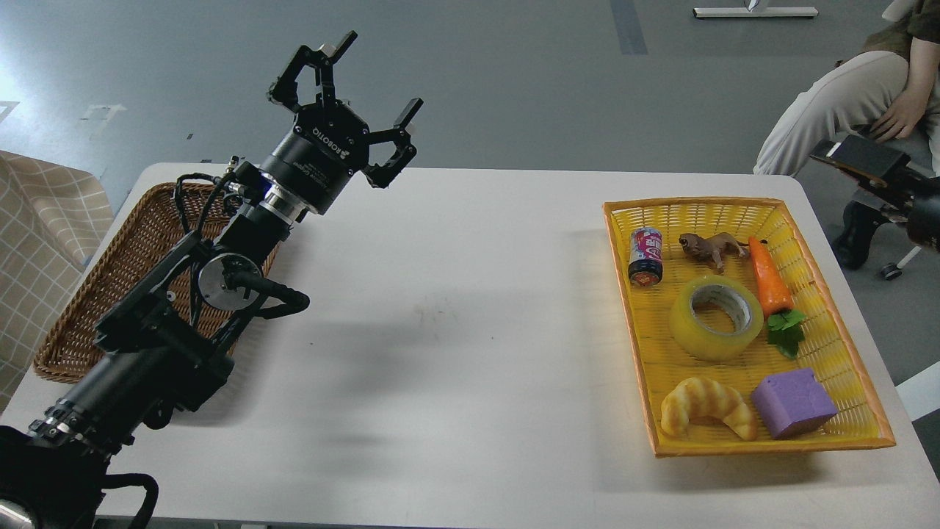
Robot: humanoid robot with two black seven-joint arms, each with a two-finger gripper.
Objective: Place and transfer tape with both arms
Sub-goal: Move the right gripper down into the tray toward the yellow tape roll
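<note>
A yellow basket point(844, 353) is sitting on the right part of the white table point(455, 353), and a brown wicker basket point(110, 294) is lying at the left edge, partly under the arm. Inside the yellow basket the tape point(716, 318) is lying flat in the middle. A small can point(645, 256) and a toy animal point(711, 248) are lying behind it, a toy carrot point(771, 285) is lying just beside it on the right, and a croissant point(706, 416) and a purple block point(793, 402) are lying in front. A seated person point(852, 103) is showing beyond the table's right corner. The tape is lying well apart from the left gripper point(352, 110), far to its right. This gripper is standing raised above the far left side of the table, its fingers point(402, 139) spreading wide, holding and touching nothing. The right gripper is partly showing at the right edge.
</note>
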